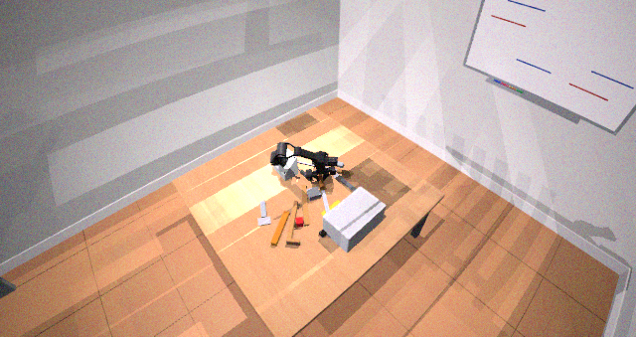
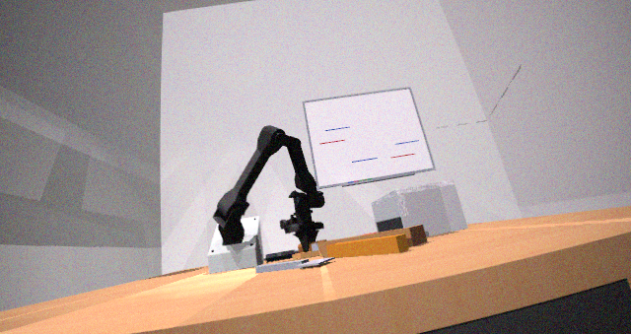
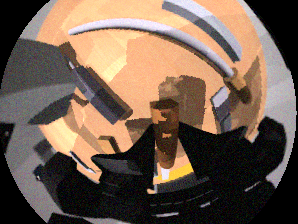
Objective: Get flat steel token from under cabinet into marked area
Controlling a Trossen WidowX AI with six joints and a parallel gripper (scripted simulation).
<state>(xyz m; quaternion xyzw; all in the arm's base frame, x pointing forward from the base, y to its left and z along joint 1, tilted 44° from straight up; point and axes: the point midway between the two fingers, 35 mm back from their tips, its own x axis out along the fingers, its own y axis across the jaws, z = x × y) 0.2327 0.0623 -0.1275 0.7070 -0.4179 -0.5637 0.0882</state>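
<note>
Wooden floor and grey walls surround a light wooden table (image 1: 388, 257) in the top view, with a whiteboard (image 1: 556, 44) on the right wall. We see the grey cabinet (image 1: 354, 218) near the middle of the table and the black arm (image 1: 308, 155) behind it, on a pale base (image 1: 288, 168). Several sticks lie to the left of the cabinet: an orange bar (image 1: 279, 228), a brown tool (image 1: 293, 225), a small red block (image 1: 299, 222) and a grey tool (image 1: 263, 214). The token we cannot find; the cabinet hides it, or it is too small.

From the low exterior view, the gripper (image 2: 307, 242) points down, close to the table, just behind the orange bar (image 2: 367, 245). Its fingers are too dark and small to separate here. The cabinet (image 2: 419, 208) stands farther to the right.

The wrist view is strongly curved and blurred. We make out a brown stick (image 3: 166, 129) between the dark fingers, so the gripper is closed on it, partly open because of its width. A yellow patch (image 3: 178, 175) shows below; what it is we cannot tell.
</note>
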